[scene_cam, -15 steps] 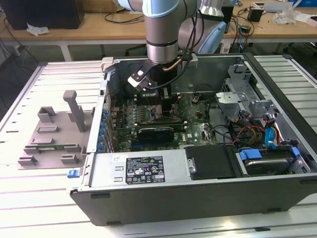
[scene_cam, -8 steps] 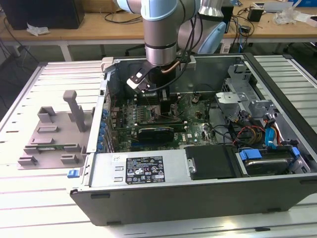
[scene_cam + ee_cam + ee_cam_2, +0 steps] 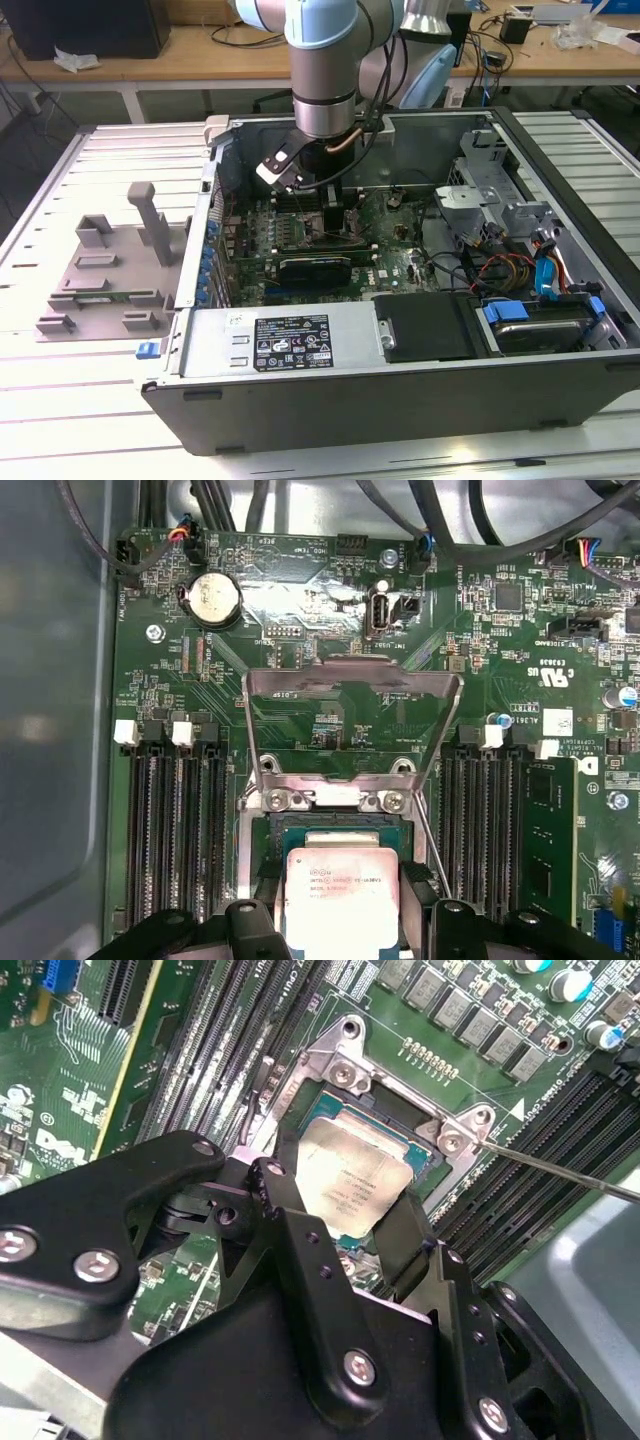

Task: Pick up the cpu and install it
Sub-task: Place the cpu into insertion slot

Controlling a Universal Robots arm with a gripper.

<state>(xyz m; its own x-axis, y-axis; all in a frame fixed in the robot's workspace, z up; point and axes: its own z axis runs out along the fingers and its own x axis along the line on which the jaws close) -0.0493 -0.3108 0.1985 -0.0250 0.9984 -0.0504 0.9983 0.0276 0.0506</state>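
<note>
The cpu [image 3: 352, 1182], a small square chip with a shiny silver-grey top, sits between my gripper's [image 3: 345, 1205] black fingers [image 3: 283, 1200], which are shut on its two sides. It hangs just over the open metal-framed socket [image 3: 330, 825] on the green motherboard [image 3: 330, 610], and the cpu [image 3: 340, 898] covers part of the socket's recess. The socket's load plate [image 3: 350, 685] stands flipped up. In the exterior view my gripper [image 3: 318, 200] reaches down into the open computer case [image 3: 400, 400].
Memory slots [image 3: 175, 820] flank the socket on both sides. A thin metal lever [image 3: 560, 1172] sticks out beside the socket. The case holds a drive cage [image 3: 490, 190] and cables [image 3: 500, 265]. A grey plastic tray [image 3: 105, 265] with upright blocks lies at the exterior view's left.
</note>
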